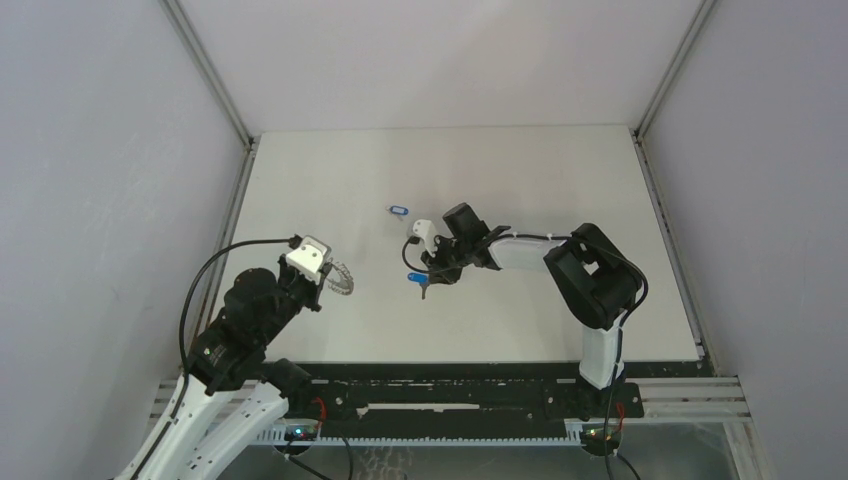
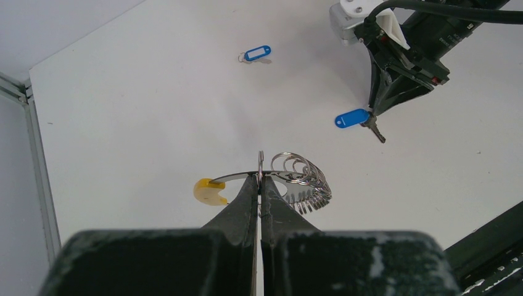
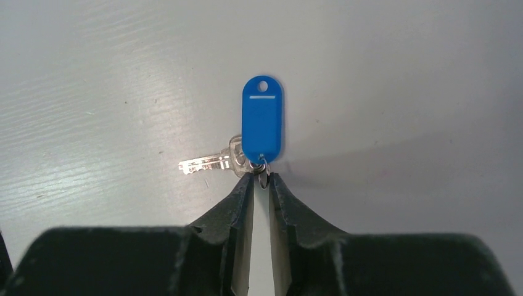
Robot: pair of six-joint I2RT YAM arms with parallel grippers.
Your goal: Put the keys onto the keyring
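Step in hand, as we judge it: picking up the first key.
- Right gripper [image 3: 261, 179]: jaws nearly together, closing around the small link of a silver metal key with oblong blue plastic tag [image 3: 262, 126]. The tag lies just beyond the tips.
- Left gripper [image 2: 260, 179]: pressed together on the large silvery keyring with yellow arc [image 2: 300, 179], well apart from that key.
- Second blue-tagged key [image 2: 257, 53]: lies on the white table [image 2: 123, 123].

Next move, in our view: bring key to ring and thread the link on.

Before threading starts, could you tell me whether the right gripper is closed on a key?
Not yet: the right gripper is still closing around the small ring joining the key and its blue tag.
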